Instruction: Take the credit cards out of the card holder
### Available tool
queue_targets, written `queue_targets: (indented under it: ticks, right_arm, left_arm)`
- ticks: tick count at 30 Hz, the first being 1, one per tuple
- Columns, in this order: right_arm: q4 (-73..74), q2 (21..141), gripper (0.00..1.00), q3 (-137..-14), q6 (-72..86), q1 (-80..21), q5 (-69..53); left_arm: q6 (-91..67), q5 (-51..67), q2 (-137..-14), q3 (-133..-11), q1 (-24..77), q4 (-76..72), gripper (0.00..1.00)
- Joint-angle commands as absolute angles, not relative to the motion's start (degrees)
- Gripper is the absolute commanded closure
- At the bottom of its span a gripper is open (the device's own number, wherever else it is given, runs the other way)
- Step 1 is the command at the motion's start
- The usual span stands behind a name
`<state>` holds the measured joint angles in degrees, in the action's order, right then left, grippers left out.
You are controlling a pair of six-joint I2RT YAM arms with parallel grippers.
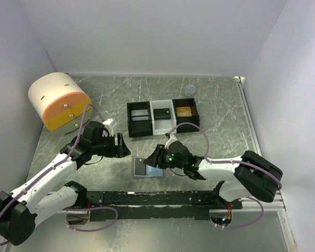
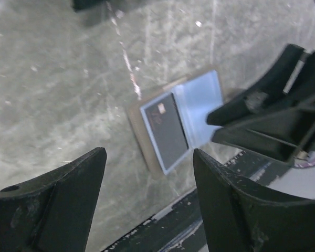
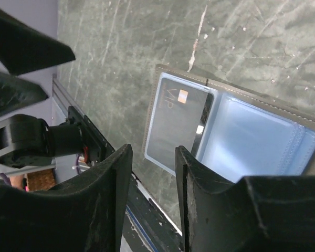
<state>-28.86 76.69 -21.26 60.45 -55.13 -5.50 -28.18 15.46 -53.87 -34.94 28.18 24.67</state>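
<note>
Lower centre of the top view: card holder [image 1: 147, 168] lies open, flat on the table [image 1: 226, 105], with a dark card [image 3: 181, 118] still in one pocket. Over it, the right gripper [image 1: 160, 156] is slightly parted and empty (probably lining up on the card edge). Just left, the left gripper [image 1: 121, 145] is spread wide, likely to pin the leaf.

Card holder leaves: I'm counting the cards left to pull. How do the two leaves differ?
The left leaf holds a dark card with a gold chip; the right leaf looks empty. The left leaf reads dark, the right leaf pale blue. Both lie open and flat, grey-edged.
</note>
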Motion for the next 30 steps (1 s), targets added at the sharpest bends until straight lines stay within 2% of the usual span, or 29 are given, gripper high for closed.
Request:
queue_targets:
  ticks: [1,15,24,30]
  right_arm:
    - [-33.0,79.5,0.62,-20.9,62.5,-55.9,-4.2]
    - [-32.8,87.9,0.63,-21.6,63.2,-56.8,-3.8]
    - [-31.0,88.0,0.65,-19.6,63.7,-56.7,-0.9]
    - [-34.3,91.1,0.66,-19.1,65.3,-56.7,-2.2]
  left_arm:
    - [-34.5,22.6,-51.4,-32.3,30.3,17.5,0.23]
    - [-38.5,20.4,-56.9,-29.0,37.5,11.5,0.38]
    - [-39.4,19.4,-62.2,-27.8,41.7,7.6,0.51]
    - [-41.1,13.5,-65.7,-24.9,43.9,6.5,0.53]
